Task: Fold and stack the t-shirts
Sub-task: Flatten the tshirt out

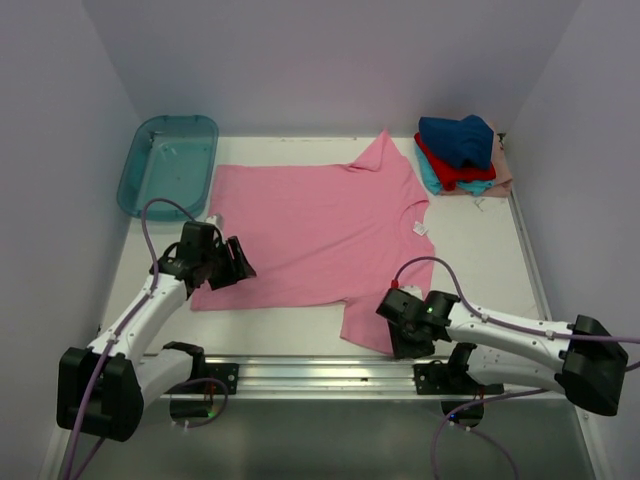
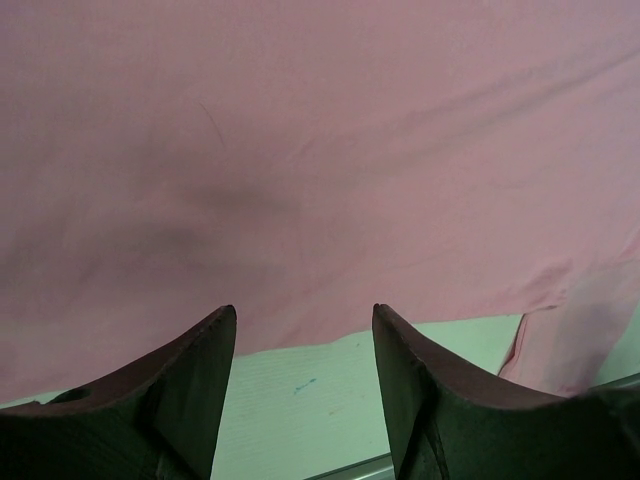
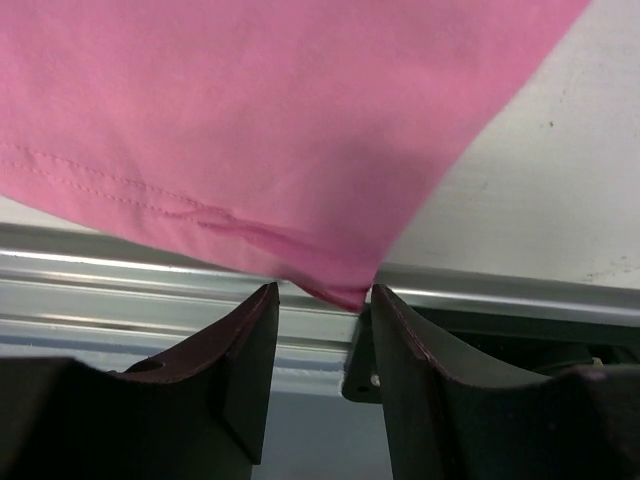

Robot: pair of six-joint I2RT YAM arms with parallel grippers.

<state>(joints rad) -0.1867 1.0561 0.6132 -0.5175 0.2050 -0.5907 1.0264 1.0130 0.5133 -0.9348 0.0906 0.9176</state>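
Note:
A pink t-shirt (image 1: 310, 235) lies spread flat across the table, with a small white tag (image 1: 421, 228) at its collar. Folded t-shirts are stacked at the back right: navy blue (image 1: 458, 138) on top, then red (image 1: 450, 172), teal (image 1: 432, 180) and pale peach (image 1: 501, 170). My left gripper (image 1: 243, 263) is open at the shirt's near left hem. In the left wrist view the pink cloth (image 2: 320, 170) ends just beyond the empty left gripper (image 2: 305, 320). My right gripper (image 1: 398, 345) is open at the near sleeve. The sleeve corner (image 3: 345, 290) dips between the tips of the right gripper (image 3: 325, 295).
A translucent teal tub (image 1: 168, 165) stands at the back left. A metal rail (image 1: 320, 372) runs along the table's near edge and shows right under the sleeve corner as the rail (image 3: 130, 275) in the right wrist view. White walls enclose the table on three sides.

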